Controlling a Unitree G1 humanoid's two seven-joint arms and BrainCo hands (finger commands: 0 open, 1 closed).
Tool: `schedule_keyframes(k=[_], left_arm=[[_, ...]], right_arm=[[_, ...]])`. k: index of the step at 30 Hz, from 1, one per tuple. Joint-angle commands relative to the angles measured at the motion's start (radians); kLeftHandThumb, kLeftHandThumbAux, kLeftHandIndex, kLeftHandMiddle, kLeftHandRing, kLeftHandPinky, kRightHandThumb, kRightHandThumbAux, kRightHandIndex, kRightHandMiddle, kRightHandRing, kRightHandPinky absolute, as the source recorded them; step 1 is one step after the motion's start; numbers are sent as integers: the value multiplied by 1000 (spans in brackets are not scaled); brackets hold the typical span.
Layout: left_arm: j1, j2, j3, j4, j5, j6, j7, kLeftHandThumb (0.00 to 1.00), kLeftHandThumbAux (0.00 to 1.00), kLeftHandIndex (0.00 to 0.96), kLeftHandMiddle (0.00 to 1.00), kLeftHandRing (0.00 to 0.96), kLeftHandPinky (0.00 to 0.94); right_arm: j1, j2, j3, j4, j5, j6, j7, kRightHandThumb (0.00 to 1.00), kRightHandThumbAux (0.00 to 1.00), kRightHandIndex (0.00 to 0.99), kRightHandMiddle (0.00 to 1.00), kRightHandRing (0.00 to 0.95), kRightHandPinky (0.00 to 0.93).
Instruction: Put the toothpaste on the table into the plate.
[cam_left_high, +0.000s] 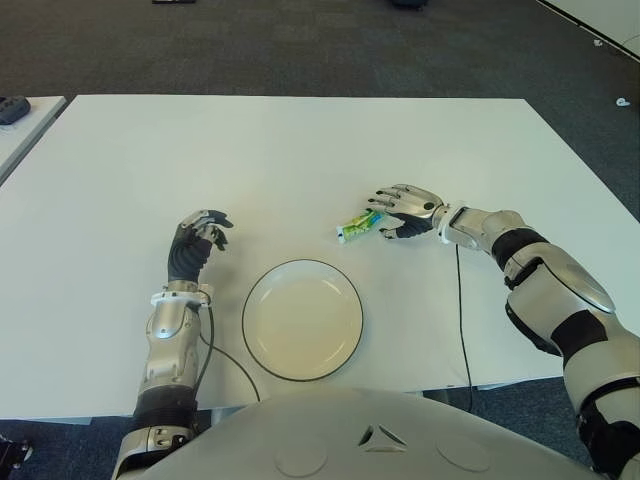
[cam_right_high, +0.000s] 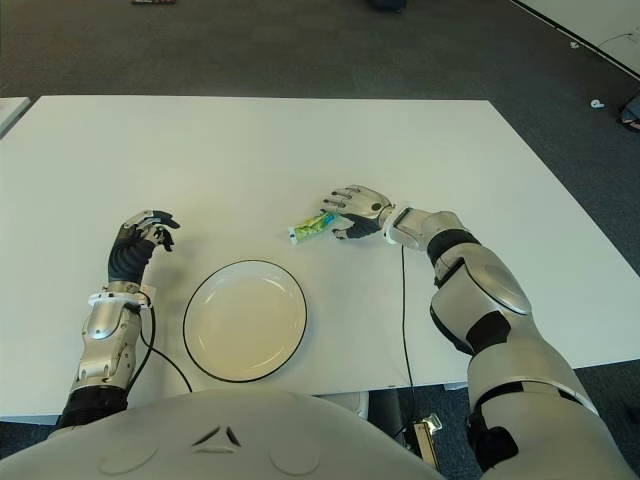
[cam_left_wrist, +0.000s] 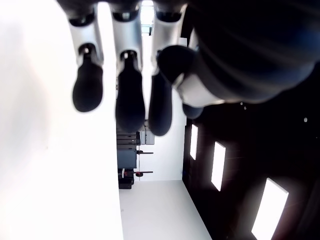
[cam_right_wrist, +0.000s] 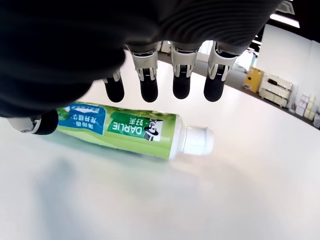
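The left hand (cam_left_high: 196, 243) shows left of the plate (cam_left_high: 302, 318), fingers loosely curled and holding nothing. The plate sits on the table (cam_left_high: 300, 160) near its front edge. Beyond its right rim lies the toothpaste (cam_left_high: 359, 226), flat on the table. The right hand (cam_left_high: 405, 211) hovers over it, fingers (cam_right_wrist: 181, 86) spread, not gripping.

Silver-grey shells with black joint sections are covering both arms. The left hand (cam_left_high: 196, 243) and right hand (cam_left_high: 404, 211) are showing silver finger segments ending in black tips. White cuffs are ringing the wrists. A black cable (cam_left_high: 462, 320) is trailing from each forearm.
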Motion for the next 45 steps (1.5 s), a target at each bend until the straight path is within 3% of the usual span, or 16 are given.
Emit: schedule_keyframes(k=[1, 45], left_arm=[[-5, 5, -2, 1, -15, 2, -22, 838, 671, 430, 510, 679, 688], [7, 7, 2, -32, 1, 36, 3, 838, 671, 432, 503, 667, 663]], right_arm=[[10, -4, 19, -1, -21, -1, 5, 532, 151, 0, 0, 0, 0], [12, 8, 22, 21, -24, 35, 5, 535, 167, 0, 0, 0, 0]])
